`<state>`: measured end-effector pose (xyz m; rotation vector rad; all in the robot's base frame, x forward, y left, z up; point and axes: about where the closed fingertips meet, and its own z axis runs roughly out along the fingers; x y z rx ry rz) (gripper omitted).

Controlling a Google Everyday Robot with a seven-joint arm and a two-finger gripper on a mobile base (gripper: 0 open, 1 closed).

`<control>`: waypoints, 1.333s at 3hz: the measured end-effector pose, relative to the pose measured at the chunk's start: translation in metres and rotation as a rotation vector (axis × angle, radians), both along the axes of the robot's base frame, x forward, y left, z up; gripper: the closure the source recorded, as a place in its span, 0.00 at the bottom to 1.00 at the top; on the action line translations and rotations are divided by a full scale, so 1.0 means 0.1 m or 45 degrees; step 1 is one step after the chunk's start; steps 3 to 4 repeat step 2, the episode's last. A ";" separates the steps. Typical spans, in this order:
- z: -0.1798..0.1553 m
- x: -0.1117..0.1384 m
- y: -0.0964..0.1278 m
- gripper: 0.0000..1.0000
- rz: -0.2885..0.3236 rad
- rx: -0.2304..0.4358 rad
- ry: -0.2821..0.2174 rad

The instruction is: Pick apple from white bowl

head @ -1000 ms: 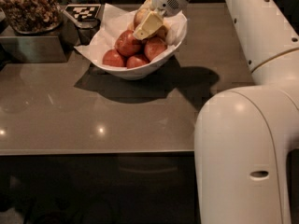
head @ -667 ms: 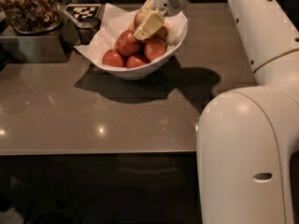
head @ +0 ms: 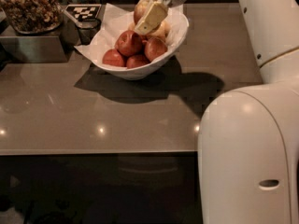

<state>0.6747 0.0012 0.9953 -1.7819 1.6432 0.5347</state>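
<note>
The white bowl (head: 135, 71) with crumpled white paper stands at the back middle of the counter. It holds several dark red apples (head: 128, 42) and a paler yellowish apple (head: 162, 30). My gripper (head: 144, 22) reaches down from the top into the back of the bowl. Its pale finger (head: 152, 17) lies against the golden, reddish-blushed apple (head: 138, 9), which sits at the bowl's back rim, just above the red ones. The gripper looks shut on this apple; the other finger is hidden behind it.
A clear container (head: 32, 43) heaped with brown snacks (head: 28, 8) stands at the back left. A black-and-white marker tag (head: 83, 11) sits beside it. My white arm and base (head: 252, 139) fill the right side. The counter's front edge (head: 93, 150) runs across the middle.
The gripper and the golden apple have risen slightly at the back of the bowl. The bowl and the red apples have stayed put.
</note>
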 end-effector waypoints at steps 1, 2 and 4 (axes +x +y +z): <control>0.22 -0.22 0.01 1.00 0.070 0.016 0.006; 0.44 -0.39 -0.01 1.00 0.134 0.101 -0.005; 0.44 -0.39 -0.01 1.00 0.134 0.101 -0.005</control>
